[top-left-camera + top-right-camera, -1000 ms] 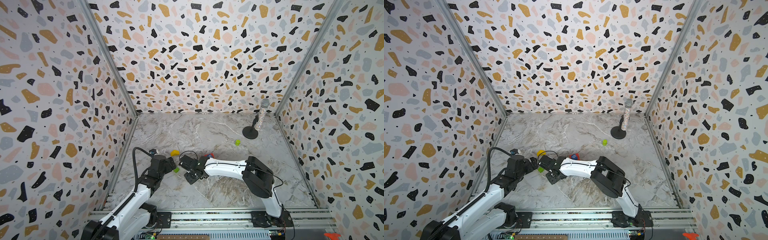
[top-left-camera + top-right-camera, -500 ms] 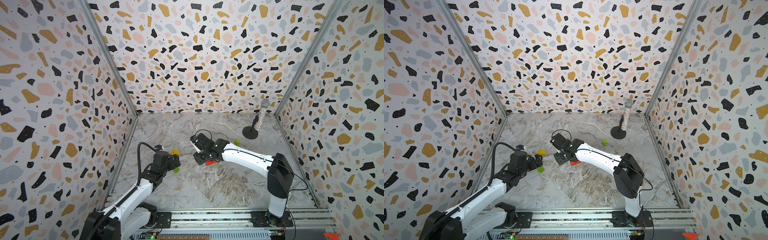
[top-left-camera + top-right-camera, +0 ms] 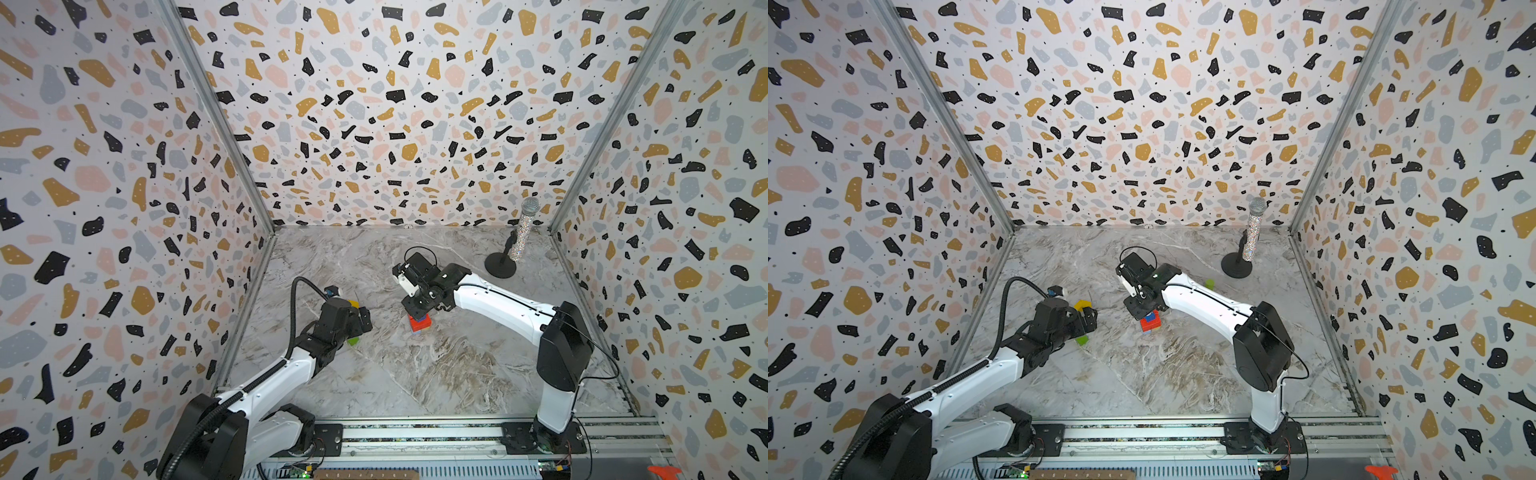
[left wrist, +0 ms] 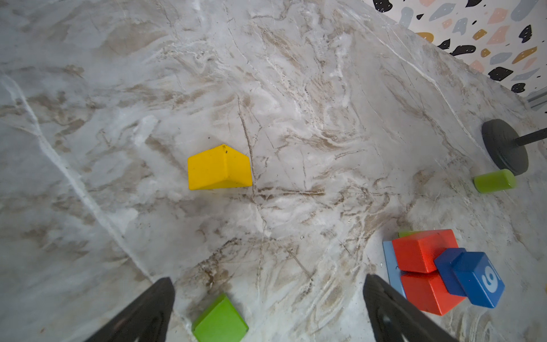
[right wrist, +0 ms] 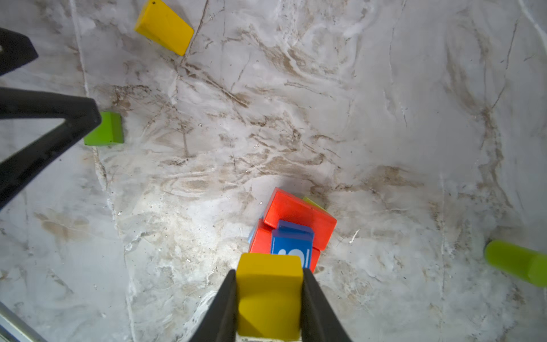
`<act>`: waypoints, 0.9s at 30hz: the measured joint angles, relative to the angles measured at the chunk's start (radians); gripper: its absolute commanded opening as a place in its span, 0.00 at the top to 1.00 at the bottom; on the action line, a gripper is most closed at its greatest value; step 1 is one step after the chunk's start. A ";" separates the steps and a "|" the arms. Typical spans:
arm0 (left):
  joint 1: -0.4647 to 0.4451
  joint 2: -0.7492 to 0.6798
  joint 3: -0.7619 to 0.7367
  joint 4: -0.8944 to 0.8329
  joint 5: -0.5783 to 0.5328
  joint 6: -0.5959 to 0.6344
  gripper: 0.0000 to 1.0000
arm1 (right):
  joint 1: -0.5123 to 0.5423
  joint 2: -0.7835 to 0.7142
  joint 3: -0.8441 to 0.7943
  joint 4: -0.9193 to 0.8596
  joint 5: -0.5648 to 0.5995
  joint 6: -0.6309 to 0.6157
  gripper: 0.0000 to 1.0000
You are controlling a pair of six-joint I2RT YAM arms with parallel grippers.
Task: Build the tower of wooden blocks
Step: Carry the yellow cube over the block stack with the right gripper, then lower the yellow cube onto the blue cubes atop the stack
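Note:
The tower (image 3: 419,323) (image 3: 1150,321) stands mid-floor: a light blue piece at the base, red blocks (image 4: 420,254), and a blue cube marked "9" (image 5: 291,241) on top. My right gripper (image 5: 269,272) (image 3: 417,307) hangs just over it, shut on a yellow block (image 5: 269,296). Whether that block touches the blue cube cannot be told. My left gripper (image 4: 268,279) (image 3: 1090,320) is open to the left of the tower. A green cube (image 4: 220,321) lies between its fingers, close to one of them. A yellow wedge block (image 4: 219,168) (image 5: 164,28) lies on the floor beyond it.
A green cylinder (image 4: 494,180) (image 5: 518,262) stands upright beside the black round base (image 4: 503,145) of the glittery microphone (image 3: 521,237) at the back right. Patterned walls close in three sides. The arms' rail runs along the front edge.
My right arm has swung from beside the left gripper toward the back and right, carrying the yellow block to above the tower. The left gripper has shifted slightly and stays open.

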 measured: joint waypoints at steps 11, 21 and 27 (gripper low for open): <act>-0.003 0.026 0.000 0.019 -0.001 -0.001 0.00 | -0.014 0.000 -0.019 0.005 0.038 -0.016 0.76; -0.003 0.035 0.000 0.030 -0.004 0.000 0.00 | -0.014 0.000 -0.034 0.022 0.044 -0.016 0.76; -0.003 0.038 0.000 0.031 -0.004 0.000 0.00 | -0.018 0.001 -0.045 0.026 0.044 -0.016 0.75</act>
